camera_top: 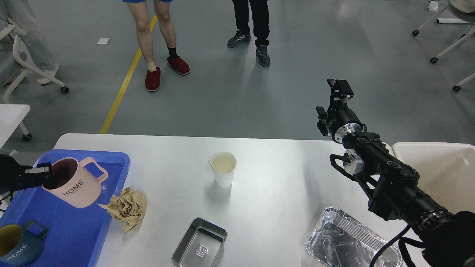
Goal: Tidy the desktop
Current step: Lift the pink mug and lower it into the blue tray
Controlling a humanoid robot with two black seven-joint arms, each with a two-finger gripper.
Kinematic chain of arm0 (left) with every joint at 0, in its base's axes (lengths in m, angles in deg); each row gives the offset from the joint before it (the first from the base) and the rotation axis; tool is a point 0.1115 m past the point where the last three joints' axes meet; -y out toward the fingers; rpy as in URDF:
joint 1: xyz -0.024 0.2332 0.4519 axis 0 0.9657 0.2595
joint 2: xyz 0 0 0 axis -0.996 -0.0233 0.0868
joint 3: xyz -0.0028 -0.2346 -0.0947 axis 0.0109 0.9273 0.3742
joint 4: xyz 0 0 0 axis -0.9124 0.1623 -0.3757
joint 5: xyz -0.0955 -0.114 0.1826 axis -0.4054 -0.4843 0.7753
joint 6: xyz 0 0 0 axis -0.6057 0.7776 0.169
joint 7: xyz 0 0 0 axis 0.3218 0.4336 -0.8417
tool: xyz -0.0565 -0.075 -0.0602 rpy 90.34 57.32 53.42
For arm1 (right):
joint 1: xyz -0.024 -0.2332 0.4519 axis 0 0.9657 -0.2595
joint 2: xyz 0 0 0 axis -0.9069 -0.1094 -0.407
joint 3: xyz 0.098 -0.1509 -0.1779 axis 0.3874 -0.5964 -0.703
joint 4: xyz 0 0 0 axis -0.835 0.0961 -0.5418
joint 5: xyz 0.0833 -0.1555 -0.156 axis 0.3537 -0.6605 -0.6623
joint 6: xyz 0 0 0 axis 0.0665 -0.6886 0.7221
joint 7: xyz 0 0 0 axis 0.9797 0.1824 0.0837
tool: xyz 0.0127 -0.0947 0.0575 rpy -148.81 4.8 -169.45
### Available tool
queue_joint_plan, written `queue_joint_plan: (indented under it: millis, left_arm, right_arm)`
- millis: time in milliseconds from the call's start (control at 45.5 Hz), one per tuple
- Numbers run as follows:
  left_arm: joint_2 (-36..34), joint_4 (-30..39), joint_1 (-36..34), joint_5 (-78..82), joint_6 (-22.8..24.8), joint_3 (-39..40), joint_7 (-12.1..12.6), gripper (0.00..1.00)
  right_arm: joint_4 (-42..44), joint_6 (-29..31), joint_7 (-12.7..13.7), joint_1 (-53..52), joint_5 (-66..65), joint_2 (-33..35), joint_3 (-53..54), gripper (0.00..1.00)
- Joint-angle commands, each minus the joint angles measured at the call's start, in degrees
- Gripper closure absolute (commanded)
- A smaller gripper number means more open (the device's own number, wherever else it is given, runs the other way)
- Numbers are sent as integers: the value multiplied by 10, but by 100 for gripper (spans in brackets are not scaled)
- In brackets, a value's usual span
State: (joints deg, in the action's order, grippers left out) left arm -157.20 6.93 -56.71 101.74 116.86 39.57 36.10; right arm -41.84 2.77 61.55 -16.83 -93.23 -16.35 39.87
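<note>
The white desktop (274, 178) fills the lower view. A blue tray (70, 230) lies at its left end. My left gripper (43, 174) is shut on the rim of a pink "HOME" mug (76, 187) and holds it tilted over the tray. A dark blue mug (16, 244) stands in the tray's near corner. Crumpled brown paper (128, 208) lies beside the tray. A white paper cup (223, 168) stands mid-table. A steel dish (200, 243) and a foil container (349, 241) lie near the front. My right gripper (338, 88) is raised beyond the far edge, empty; its fingers are spread wide open.
A cream bin (438, 174) sits at the right end of the desktop. Two people's legs (159, 44) stand on the floor beyond the table. A small white side table (11, 115) and chairs on casters (445, 40) stand at the sides.
</note>
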Motion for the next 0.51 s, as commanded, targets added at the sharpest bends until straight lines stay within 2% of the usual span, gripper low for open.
queue_joint_plan:
  millis: [0, 307, 483]
  left_arm:
    - [11, -2, 51, 1, -51, 1, -4, 96]
    - [8, -19, 141, 6, -105, -1, -5, 95]
    - [37, -62, 176, 6, -142, 0, -7, 95]
  right_arm:
    - [1, 0, 0, -1, 0, -1, 0, 0]
    - [2, 0, -1, 2, 0, -1, 0, 0]
    - [1, 0, 0, 3, 0, -2, 0, 0]
